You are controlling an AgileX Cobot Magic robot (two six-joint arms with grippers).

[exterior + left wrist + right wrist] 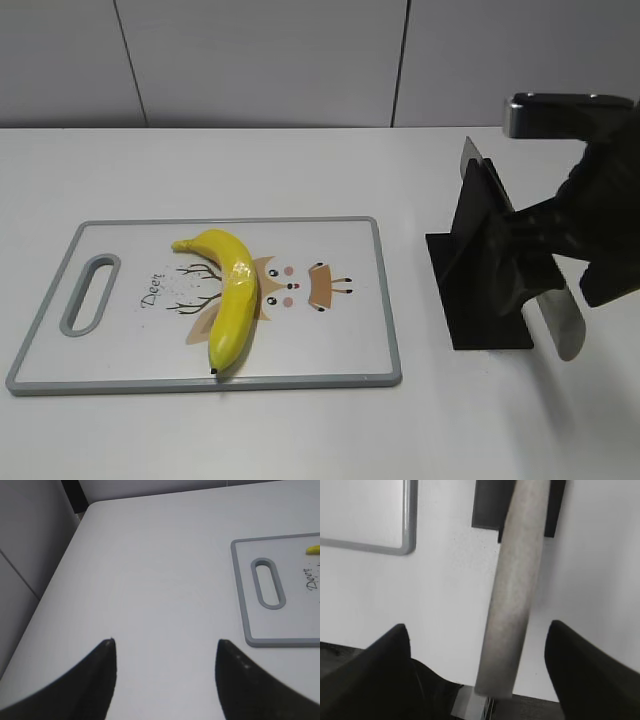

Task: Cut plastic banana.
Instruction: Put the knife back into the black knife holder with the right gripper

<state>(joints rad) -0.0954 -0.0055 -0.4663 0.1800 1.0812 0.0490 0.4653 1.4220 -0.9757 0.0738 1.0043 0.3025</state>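
Note:
The plastic banana (232, 295) lies curved and yellow on the white cutting board (330, 225), near its middle; its tip shows in the left wrist view (313, 550). A grey knife (517, 595) leans slanted in a black holder (478, 270) to the right of the board. My right gripper (548, 270) is at the holder; in the right wrist view its fingers (476, 625) stand wide apart on both sides of the knife's near end, without touching it. My left gripper (164, 642) is open and empty over bare table left of the board (240, 580).
The board has a grey rim and a handle slot (90, 293) at its left end. The white table runs back to a grey wall (300, 60). The table's left edge (60, 555) is near my left gripper.

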